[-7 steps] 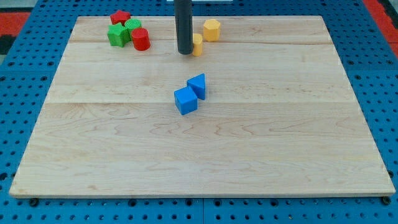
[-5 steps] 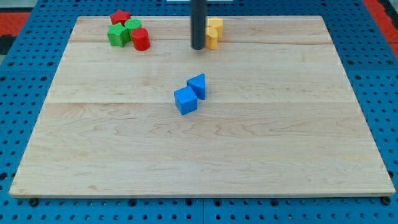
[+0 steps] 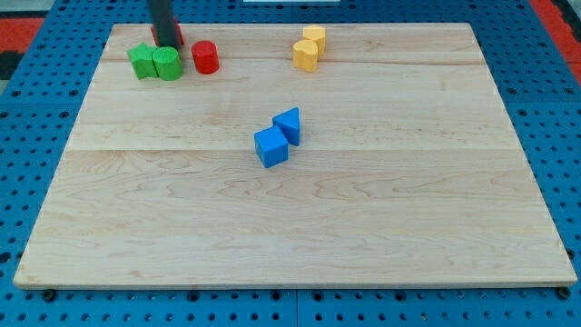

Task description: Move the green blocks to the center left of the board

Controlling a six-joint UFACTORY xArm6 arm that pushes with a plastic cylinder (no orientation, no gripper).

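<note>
Two green blocks sit side by side near the view's top left: a green star-shaped block [image 3: 141, 62] and a green cylinder [image 3: 167, 64] touching it on the right. My rod stands just above them and my tip [image 3: 164, 43] is at the green cylinder's far side. A red block [image 3: 177, 36] is mostly hidden behind the rod.
A red cylinder [image 3: 206, 57] stands just right of the green pair. Two yellow blocks [image 3: 309, 48] sit together at the top middle. A blue cube [image 3: 270, 146] and a blue triangular block [image 3: 289, 124] touch near the board's middle. The wooden board [image 3: 300, 236] lies on a blue pegboard.
My rod has moved from beside the yellow blocks to the view's top left. The green blocks have shifted left and down, away from the red cylinder. The yellow blocks now sit together.
</note>
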